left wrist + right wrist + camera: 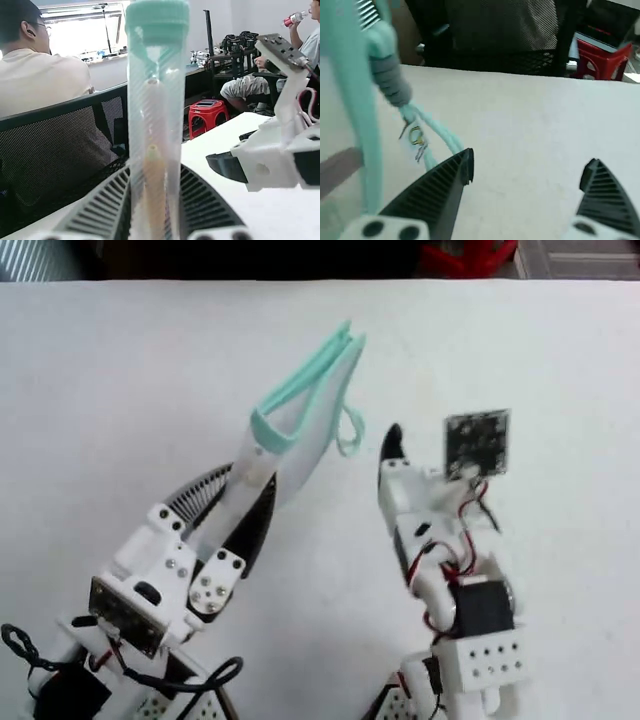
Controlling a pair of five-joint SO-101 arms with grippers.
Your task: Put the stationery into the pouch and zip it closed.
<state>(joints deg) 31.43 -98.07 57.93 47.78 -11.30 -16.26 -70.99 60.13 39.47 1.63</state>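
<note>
My left gripper (260,492) is shut on the lower part of a translucent pouch (305,425) with teal zip trim, holding it up off the white table. In the left wrist view the pouch (156,100) stands upright between the ribbed fingers (100,212), and a tan pencil-like item (153,190) shows inside it. A teal pull cord (349,432) hangs from the pouch's side. My right gripper (392,455) is open just beside that cord. Its own view shows the cord (427,142) and a small metal ring near one black finger (445,182), with nothing between the fingers.
The white table (520,350) stretches wide around both arms, its far edge (300,282) meeting a dark background. A black mesh chair (60,150) and a red stool (207,116) stand beyond the table. The right arm's body (260,162) sits close beside the pouch.
</note>
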